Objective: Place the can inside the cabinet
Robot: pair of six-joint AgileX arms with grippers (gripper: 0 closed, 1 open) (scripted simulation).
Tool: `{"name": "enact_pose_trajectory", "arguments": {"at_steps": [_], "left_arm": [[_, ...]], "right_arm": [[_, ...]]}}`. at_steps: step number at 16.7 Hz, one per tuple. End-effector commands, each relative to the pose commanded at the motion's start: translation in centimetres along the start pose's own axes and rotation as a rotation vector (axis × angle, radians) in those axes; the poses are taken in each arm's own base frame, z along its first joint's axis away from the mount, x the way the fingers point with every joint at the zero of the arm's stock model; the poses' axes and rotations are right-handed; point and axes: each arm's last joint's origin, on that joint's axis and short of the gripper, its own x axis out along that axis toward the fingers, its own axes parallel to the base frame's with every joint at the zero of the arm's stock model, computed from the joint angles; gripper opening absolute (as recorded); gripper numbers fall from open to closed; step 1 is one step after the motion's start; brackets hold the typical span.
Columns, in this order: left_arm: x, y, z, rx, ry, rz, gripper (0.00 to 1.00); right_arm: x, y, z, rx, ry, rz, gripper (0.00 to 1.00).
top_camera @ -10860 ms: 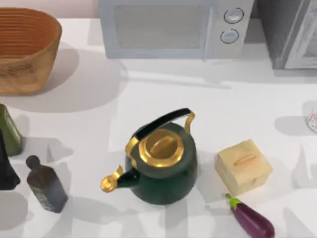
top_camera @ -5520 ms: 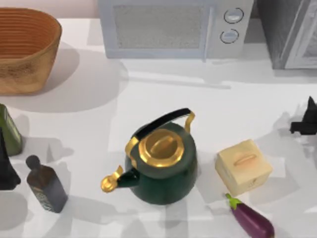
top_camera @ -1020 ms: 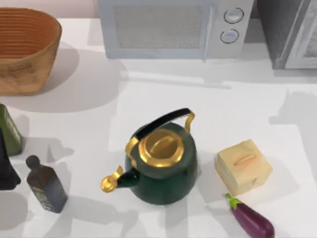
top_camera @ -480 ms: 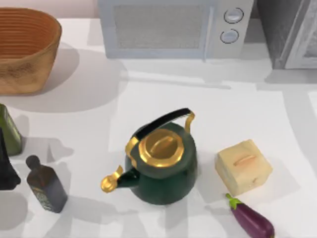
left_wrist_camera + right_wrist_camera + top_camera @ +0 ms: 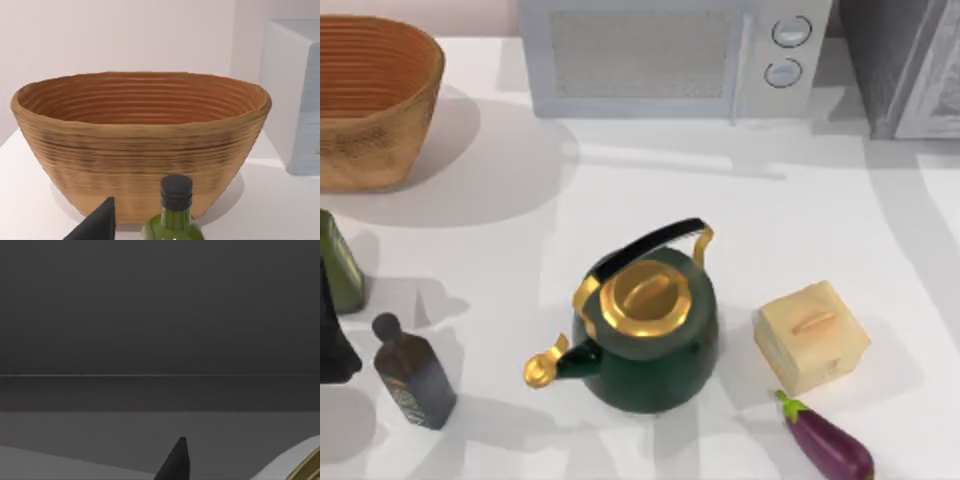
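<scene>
Gone from the top view's right edge is the can, which was standing there about eleven seconds ago. The dark shape of the right end effector, which was showing over that spot some five seconds ago, is no longer showing there either. Only a broad soft shadow is now lying across the right side of the surface (image 5: 790,200), and it has been sliding toward the cabinet (image 5: 882,60) over the last second.

In the right wrist view, the right end effector (image 5: 175,462) is pointing at a dim grey plane crossed by one level seam. I am judging this to be the cabinet's inside or its face. How wide the end effector is standing, and whether it is gripping anything, I cannot tell. A pale curved edge (image 5: 300,456) with a trace of gold is peeking in beside it. It may be the can, but I cannot be sure.

If so, the carry is nearing its end, and what is remaining is setting the can down inside and letting go.

The left end effector (image 5: 330,340) is idling at the surface's left edge beside the green bottle (image 5: 172,225), facing the woven basket (image 5: 140,150). The kettle (image 5: 645,330), tan box (image 5: 812,335), eggplant (image 5: 828,442) and microwave (image 5: 670,55) are sitting undisturbed.
</scene>
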Motion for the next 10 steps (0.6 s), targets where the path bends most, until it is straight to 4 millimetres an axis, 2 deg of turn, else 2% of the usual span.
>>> {"name": "enact_pose_trajectory", "arguments": {"at_steps": [10], "left_arm": [[0.0, 0.0, 0.0, 0.0, 0.0, 0.0, 1.0]], "right_arm": [[0.86, 0.16, 0.54, 0.002, 0.0, 0.001, 0.0]]}}
